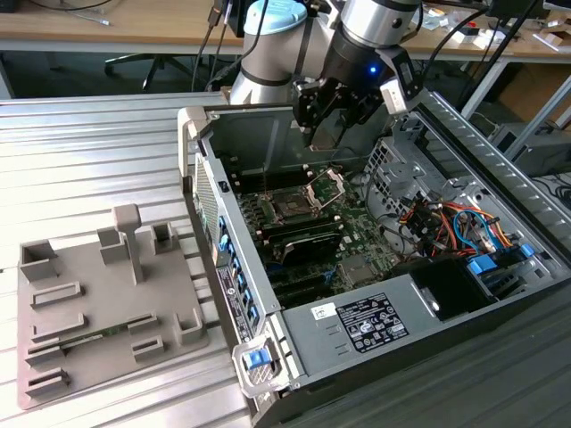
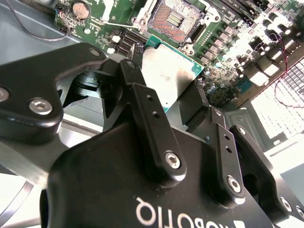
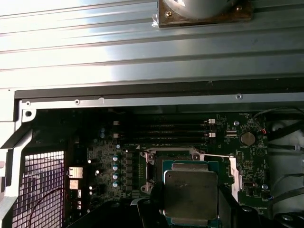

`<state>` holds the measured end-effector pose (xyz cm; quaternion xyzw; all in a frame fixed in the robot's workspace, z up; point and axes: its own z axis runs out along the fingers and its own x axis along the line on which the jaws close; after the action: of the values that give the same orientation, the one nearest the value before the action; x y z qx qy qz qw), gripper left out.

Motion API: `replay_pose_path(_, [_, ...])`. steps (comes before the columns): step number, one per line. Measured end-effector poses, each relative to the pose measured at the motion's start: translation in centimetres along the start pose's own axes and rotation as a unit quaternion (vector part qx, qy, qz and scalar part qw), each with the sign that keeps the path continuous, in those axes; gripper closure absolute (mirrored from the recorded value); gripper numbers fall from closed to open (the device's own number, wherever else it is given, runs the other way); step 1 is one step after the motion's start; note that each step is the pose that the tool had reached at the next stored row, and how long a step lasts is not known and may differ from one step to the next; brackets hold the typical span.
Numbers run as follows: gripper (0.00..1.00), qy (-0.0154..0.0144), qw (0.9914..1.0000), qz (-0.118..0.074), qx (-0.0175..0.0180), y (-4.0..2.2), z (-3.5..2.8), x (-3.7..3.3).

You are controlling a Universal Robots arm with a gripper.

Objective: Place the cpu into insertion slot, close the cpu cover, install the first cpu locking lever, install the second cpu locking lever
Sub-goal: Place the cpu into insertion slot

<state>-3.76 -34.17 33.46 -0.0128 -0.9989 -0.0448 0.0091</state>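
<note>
Black jointed links of the claw [image 2: 166,88] lie closest in the second wrist view, and its two fingers [image 2: 135,80] are drawn in against opposite edges of the small flat square cpu [image 2: 168,71] with a silvery-grey metal face and a tan-green rim, so the chip is gripped between them. The first wrist view shows the same hold, the cpu [image 3: 190,194] hanging face-out between the dark fingers. It is in the air, clear of the board. Beyond it sits the square black insertion slot [image 2: 178,21] with its dark centre and metal rim, uncovered and with no chip in it. In the exterior view the claw [image 1: 335,120] hangs over the open grey metal computer case [image 1: 428,294], above and apart from the insertion slot [image 1: 290,207] on the green motherboard [image 1: 357,241]. Just beside the slot, the thin shiny square metal cpu cover [image 1: 326,185] is tilted up on its hinge. The case lies on a ribbed aluminium desk [image 1: 89,152], and a grey moulded fixture plate [image 1: 107,303] rests at the exterior view's left.
</note>
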Motion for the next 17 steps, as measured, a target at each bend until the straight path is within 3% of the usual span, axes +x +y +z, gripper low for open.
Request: replay_pose_path(17, [0.45, 0.0, 1.0, 0.0, 0.0, -0.03, 0.28, 0.0])
